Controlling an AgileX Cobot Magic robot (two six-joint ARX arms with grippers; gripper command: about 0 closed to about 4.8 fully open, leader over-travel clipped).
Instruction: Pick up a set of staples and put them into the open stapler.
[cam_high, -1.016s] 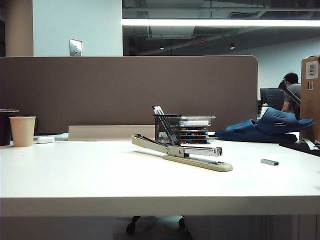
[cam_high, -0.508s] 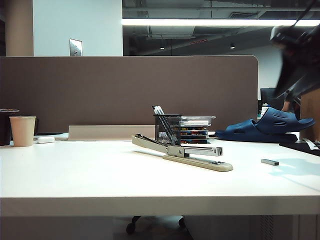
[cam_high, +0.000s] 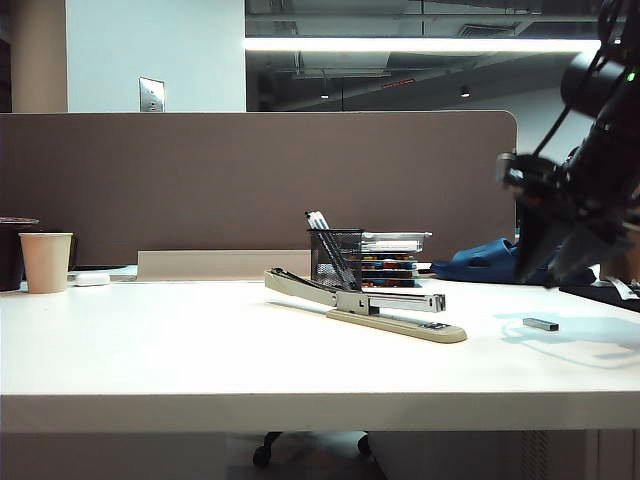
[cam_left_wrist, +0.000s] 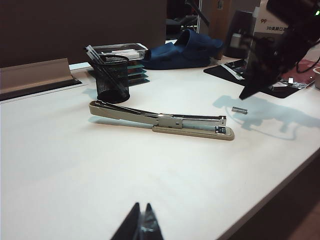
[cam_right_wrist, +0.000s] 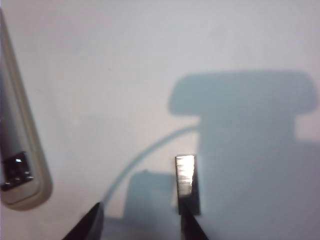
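Note:
The beige stapler (cam_high: 365, 305) lies open in the middle of the white table, its silver magazine exposed; the left wrist view also shows the stapler (cam_left_wrist: 165, 120). To its right, a short way off, lies the set of staples (cam_high: 540, 324), a small grey bar flat on the table. My right gripper (cam_high: 540, 280) hangs just above it, pointing down, open and empty. In the right wrist view the staples (cam_right_wrist: 186, 182) lie by one fingertip, with the right gripper (cam_right_wrist: 142, 212) part open. My left gripper (cam_left_wrist: 141, 206) is shut and empty over the near table, far from the stapler.
A black mesh pen cup (cam_high: 335, 257) and a stack of clear trays (cam_high: 392, 255) stand just behind the stapler. A blue slipper (cam_high: 490, 265) lies at the back right. A paper cup (cam_high: 45, 262) stands at the far left. A brown partition (cam_high: 250, 180) closes the back.
My right arm has swung down into view from the upper right and now hovers over the staples. The stapler and the staples have not moved.

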